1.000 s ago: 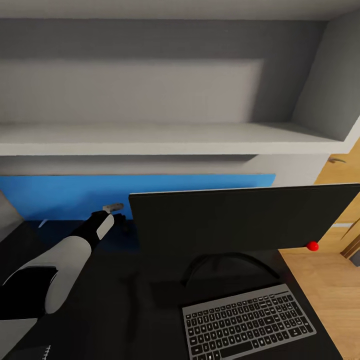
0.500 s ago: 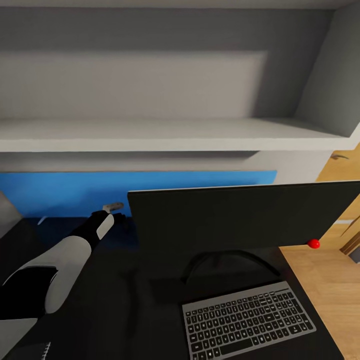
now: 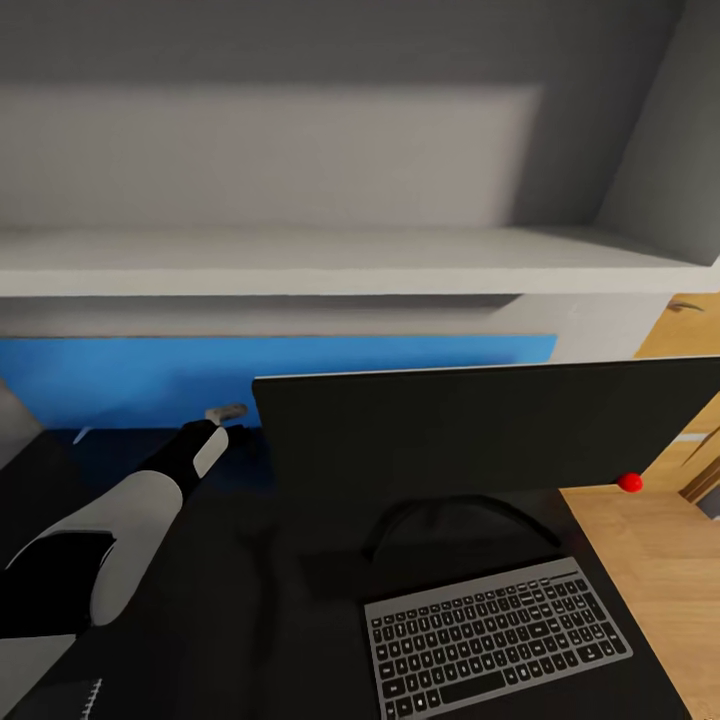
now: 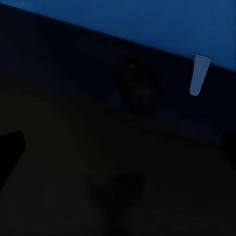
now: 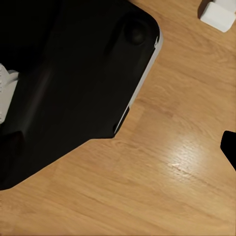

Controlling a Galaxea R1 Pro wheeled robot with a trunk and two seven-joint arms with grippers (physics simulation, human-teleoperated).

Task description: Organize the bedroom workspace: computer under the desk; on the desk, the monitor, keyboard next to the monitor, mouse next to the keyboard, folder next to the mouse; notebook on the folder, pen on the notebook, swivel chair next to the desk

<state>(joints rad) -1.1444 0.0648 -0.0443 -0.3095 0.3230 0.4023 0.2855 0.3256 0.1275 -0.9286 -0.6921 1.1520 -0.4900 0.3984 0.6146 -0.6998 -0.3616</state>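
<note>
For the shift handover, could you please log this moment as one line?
left arm: reaching over desk toward blue back panel | monitor: upright on desk | keyboard: in front of monitor | gripper states: unclear

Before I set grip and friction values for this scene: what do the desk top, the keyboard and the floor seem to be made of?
The desk top looks like glossy black laminate or lacquer; it faintly mirrors the blue back panel. The keyboard seems to have a matte silver-grey metal or plastic frame with black plastic keys. The floor looks like light varnished wood, showing plank grain and a soft sheen.
</note>
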